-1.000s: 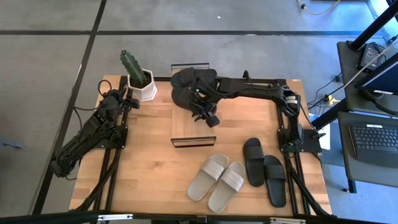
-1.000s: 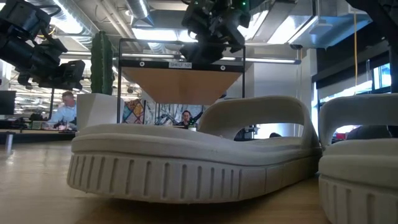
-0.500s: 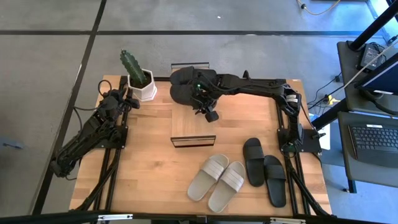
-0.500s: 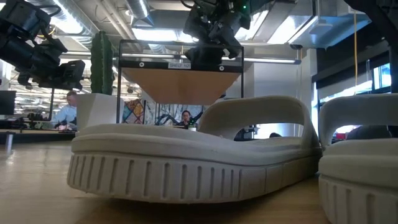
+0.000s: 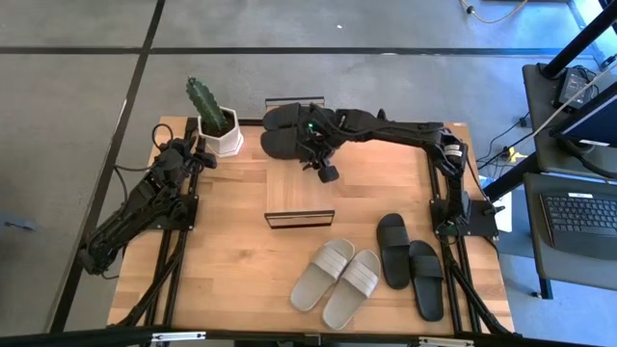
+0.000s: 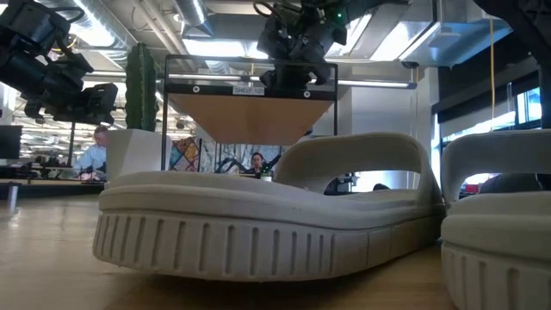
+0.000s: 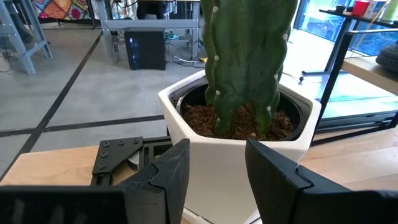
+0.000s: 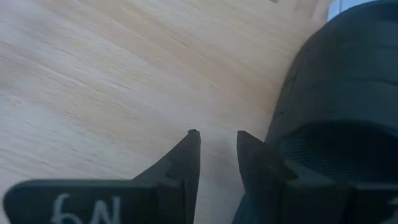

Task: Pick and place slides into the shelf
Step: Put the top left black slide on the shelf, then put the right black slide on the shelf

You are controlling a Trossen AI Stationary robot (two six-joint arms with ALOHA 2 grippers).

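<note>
One pair of black slides (image 5: 292, 132) lies on the far end of the shelf (image 5: 300, 193), on its light wood plank top. My right gripper (image 5: 318, 164) (image 8: 217, 146) hovers low over the plank just near of that pair, fingers a narrow gap apart. The nearer black slide (image 8: 336, 112) is right beside one finger. A grey-beige pair (image 5: 337, 275) and a second black pair (image 5: 410, 262) lie on the table's near right part. My left gripper (image 7: 217, 165) waits open at the table's far left, in front of the cactus pot (image 7: 242, 137). My right gripper points down at the shelf's plank (image 8: 124, 81) with nothing between its fingers. One finger (image 8: 255, 162) stands close against the side of the black slide's strap (image 8: 292, 143); I cannot tell whether it touches.
The white cactus pot (image 5: 220, 133) stands at the table's far left corner, beside the shelf's far end. In the low view the grey-beige slide (image 6: 267, 215) fills the foreground. People sit in the room behind the table. Bare table lies left of the shelf and at the near left.
My right gripper has moved along the shelf top toward the table's far edge, closing on the black pair. The left arm has kept still.
</note>
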